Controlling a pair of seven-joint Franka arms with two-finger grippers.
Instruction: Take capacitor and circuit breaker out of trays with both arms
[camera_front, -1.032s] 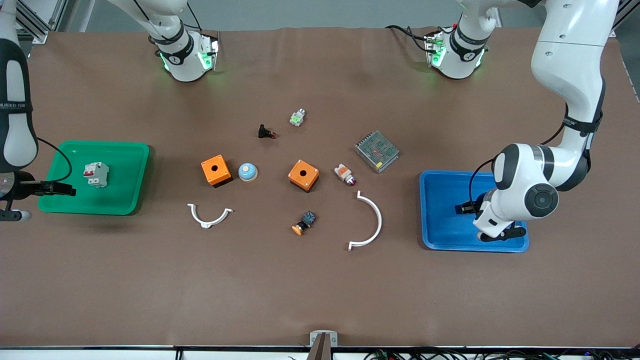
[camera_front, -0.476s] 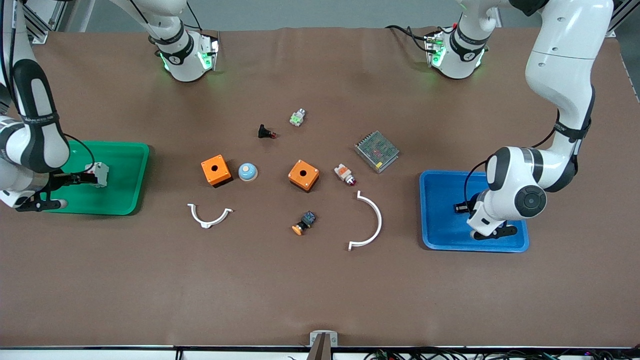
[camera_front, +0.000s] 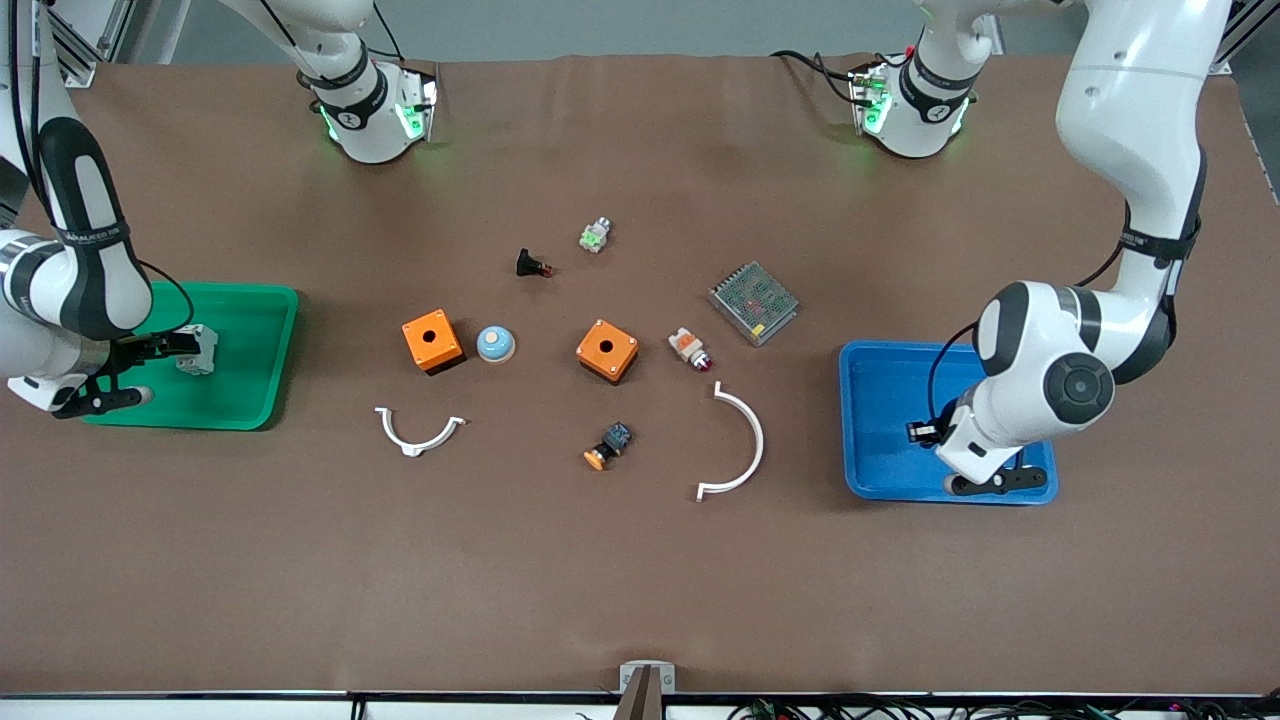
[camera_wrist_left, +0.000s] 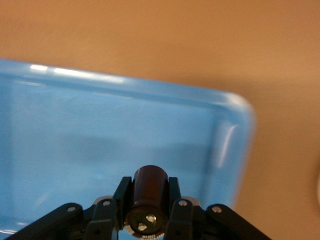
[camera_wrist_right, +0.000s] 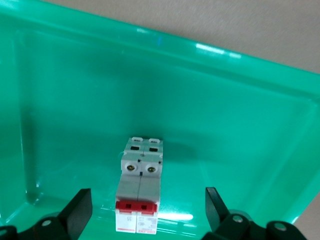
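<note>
Two trays sit at the table's ends: a green tray (camera_front: 250, 400) at the right arm's end and a blue tray (camera_front: 880, 400) at the left arm's. The one breaker (camera_wrist_right: 140, 197) lies in the green tray between the spread fingers of the right gripper (camera_wrist_right: 147, 212). Over the blue tray, the left gripper (camera_wrist_left: 148, 202) is clamped on the one capacitor (camera_wrist_left: 148, 192)

Left arm: reaches down from its base, elbow bent; left gripper (camera_wrist_left: 148, 212) low, fingers (camera_wrist_left: 121, 196) clamped on a small dark cylinder.
Right arm: bent low at table's end; right gripper (camera_wrist_right: 145, 212) spread wide, nothing held.
</note>
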